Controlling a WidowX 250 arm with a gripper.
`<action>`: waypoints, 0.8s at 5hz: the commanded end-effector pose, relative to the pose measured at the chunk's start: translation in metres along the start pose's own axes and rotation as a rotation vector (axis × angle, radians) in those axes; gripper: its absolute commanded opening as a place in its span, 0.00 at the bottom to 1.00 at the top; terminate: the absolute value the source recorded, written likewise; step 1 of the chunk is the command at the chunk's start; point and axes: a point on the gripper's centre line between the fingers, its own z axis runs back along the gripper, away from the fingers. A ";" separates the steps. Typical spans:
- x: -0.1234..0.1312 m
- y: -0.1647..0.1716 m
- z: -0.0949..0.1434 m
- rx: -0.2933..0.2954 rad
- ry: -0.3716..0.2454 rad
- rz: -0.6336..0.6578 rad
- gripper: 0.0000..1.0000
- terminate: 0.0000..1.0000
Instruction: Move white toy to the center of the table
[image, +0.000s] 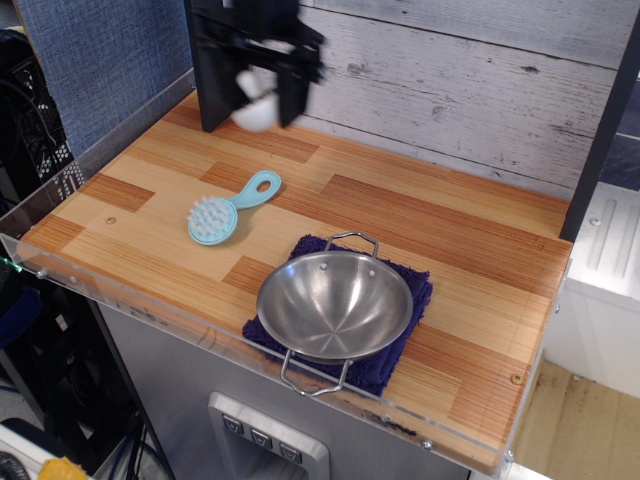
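Observation:
The white toy (254, 104) is a small round white piece, blurred by motion, held in the air above the back of the table (440, 225). My gripper (257, 92) is shut on it, black fingers on either side, well above the wood near the back wall, left of the table's middle. The toy's top and knob are not clear in the blur.
A light-blue handled brush (228, 208) lies on the wood below and left of the gripper. A steel bowl (335, 305) sits on a purple cloth (400, 345) at the front. A clear acrylic rim (120, 300) edges the table. A plank wall stands behind.

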 end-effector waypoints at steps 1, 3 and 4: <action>0.011 -0.092 -0.035 0.002 0.067 -0.237 0.00 0.00; 0.026 -0.155 -0.056 -0.003 0.101 -0.301 0.00 0.00; 0.022 -0.143 -0.063 0.024 0.030 -0.196 0.00 0.00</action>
